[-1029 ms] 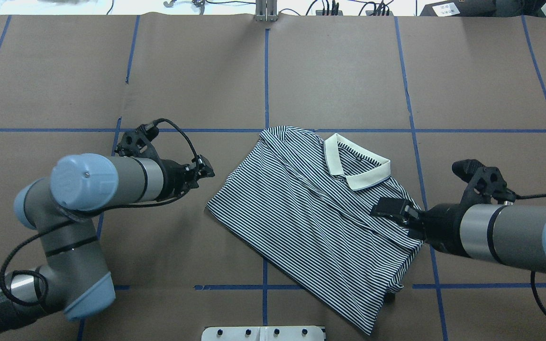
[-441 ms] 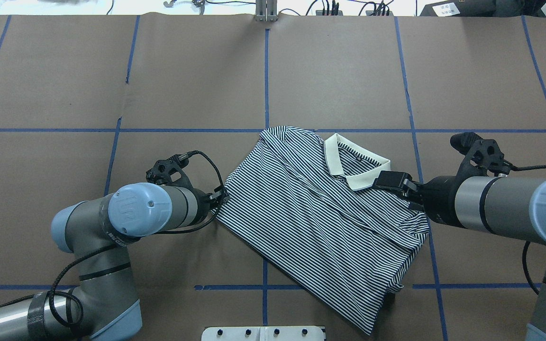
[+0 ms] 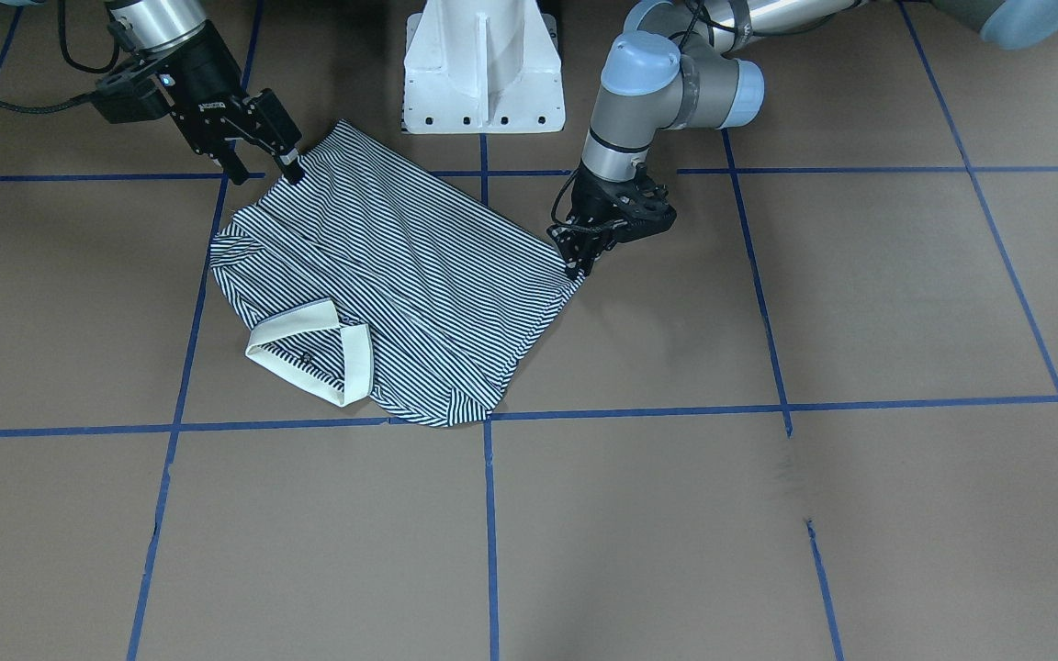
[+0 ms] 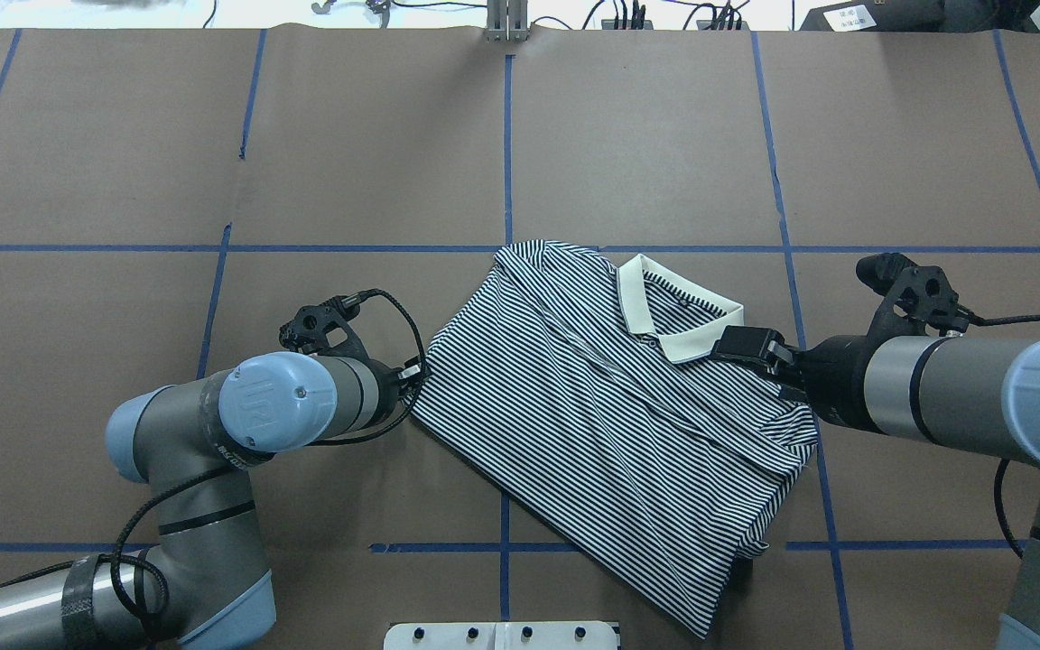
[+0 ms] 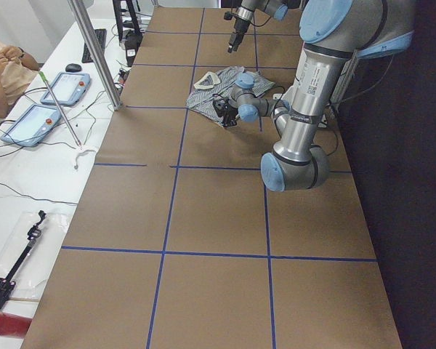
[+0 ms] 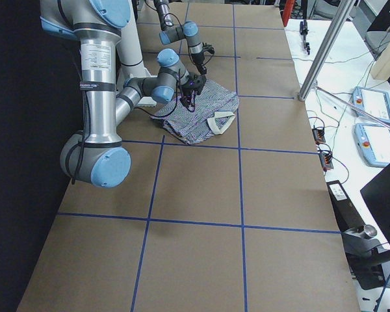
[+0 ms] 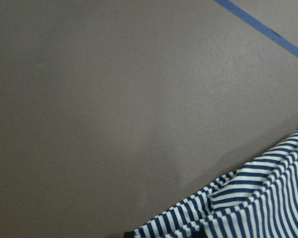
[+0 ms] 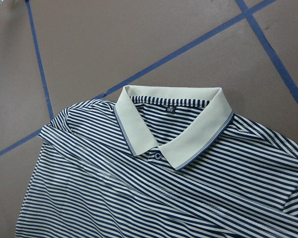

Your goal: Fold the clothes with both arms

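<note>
Moved in since a second ago: left gripper (image 3: 577,260), now at left corner of polo shirt (image 4: 592,397), closing on cloth, fingertips hidden overhead. One polo shirt, folded, flat on table (image 4: 664,135). Two grippers counted. Right gripper (image 3: 264,170) spread wide just right of collar (image 4: 678,316).

Shirt (image 7: 260,201) edge is peeking in at the lower right corner.
Its navy-and-white stripes are bunching into small folds along the edge, which is lying on a plain brown surface (image 7: 99,99) that is filling most of the view. A blue tape (image 7: 268,33) line is crossing the upper right corner diagonally.
</note>
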